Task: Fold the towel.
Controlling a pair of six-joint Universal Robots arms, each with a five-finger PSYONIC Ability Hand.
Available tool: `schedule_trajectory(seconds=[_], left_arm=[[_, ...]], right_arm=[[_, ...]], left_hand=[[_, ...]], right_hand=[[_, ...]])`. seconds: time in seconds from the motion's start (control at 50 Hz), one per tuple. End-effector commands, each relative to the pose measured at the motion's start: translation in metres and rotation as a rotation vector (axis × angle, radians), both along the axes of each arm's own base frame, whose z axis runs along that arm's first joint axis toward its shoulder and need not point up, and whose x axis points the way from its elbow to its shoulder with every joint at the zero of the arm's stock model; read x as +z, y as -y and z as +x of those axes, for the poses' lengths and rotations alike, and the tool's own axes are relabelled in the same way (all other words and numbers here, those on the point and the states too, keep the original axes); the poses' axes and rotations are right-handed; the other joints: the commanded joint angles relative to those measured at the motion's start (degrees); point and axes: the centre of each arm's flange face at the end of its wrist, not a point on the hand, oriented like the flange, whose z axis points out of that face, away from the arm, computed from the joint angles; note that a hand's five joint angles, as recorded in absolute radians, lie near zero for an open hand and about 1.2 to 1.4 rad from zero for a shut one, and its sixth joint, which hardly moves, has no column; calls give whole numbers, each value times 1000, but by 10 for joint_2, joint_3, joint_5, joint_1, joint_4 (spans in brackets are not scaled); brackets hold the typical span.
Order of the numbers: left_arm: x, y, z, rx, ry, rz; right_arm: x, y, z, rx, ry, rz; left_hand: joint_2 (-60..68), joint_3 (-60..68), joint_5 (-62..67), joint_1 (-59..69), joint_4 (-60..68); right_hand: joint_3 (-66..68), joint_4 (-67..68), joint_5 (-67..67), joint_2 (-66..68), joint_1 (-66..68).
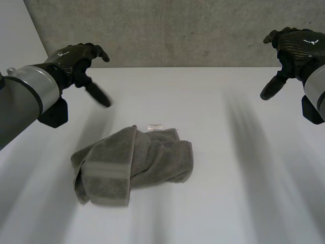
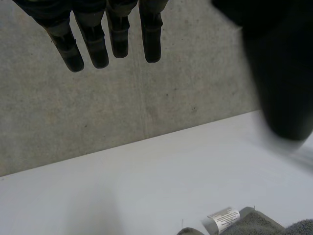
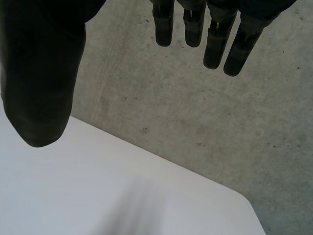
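Observation:
A grey towel lies bunched and loosely folded on the white table, left of the middle, with a small white label at its far edge. My left hand hovers open above the table, behind and to the left of the towel, holding nothing. My right hand hangs open high at the far right, well away from the towel. In the left wrist view the straight fingers point at the wall, and the label with a towel corner lies below the thumb. The right wrist view shows straight fingers and the thumb.
A grey concrete wall runs along the table's far edge. The table's far right corner is rounded, below my right hand's fingers.

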Motion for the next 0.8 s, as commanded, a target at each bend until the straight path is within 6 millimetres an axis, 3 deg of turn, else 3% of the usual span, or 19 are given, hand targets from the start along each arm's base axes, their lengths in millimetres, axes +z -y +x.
schedule_trajectory(seconds=[0.02, 0.12, 0.18, 0.26, 0.36, 0.48, 0.58, 0.76, 0.8], left_arm=[[-10, 1, -2, -6, 13, 24], [-31, 3, -1, -4, 41, 89], [-43, 4, 4, 7, 69, 116], [-63, 17, 29, 64, 151, 140], [-82, 19, 40, 72, 221, 145], [-111, 18, 50, 93, 243, 168], [-137, 15, 54, 101, 254, 208], [-176, 9, 56, 97, 271, 273], [-180, 9, 56, 96, 273, 277]], right_arm=[[-6, -3, 5, 25, -10, 17], [-25, -16, 27, 157, -56, 67], [-47, -28, 50, 294, -77, 132], [-76, -48, 82, 505, -59, 229], [-96, -65, 109, 636, -4, 307], [-115, -77, 139, 702, 53, 338], [-144, -88, 168, 752, 45, 363], [-179, -103, 196, 777, -10, 374], [-188, -107, 205, 793, -45, 356]], left_hand=[[-37, -42, -25, -48, -42], [-37, -42, -25, -48, -42], [-37, -42, -25, -48, -42], [-37, -42, -25, -48, -42], [-37, -42, -25, -48, -42], [-37, -42, -25, -48, -42], [-37, -42, -25, -48, -42], [-37, -42, -25, -48, -42], [-35, -40, -23, -46, -41]], right_hand=[[-41, -49, -35, -38, -31], [-41, -49, -35, -38, -31], [-41, -49, -35, -38, -31], [-41, -49, -35, -38, -31], [-41, -49, -35, -38, -31], [-41, -49, -35, -38, -31], [-41, -49, -35, -38, -31], [-29, -36, -22, -26, -18], [35, 28, 41, 38, 45]])
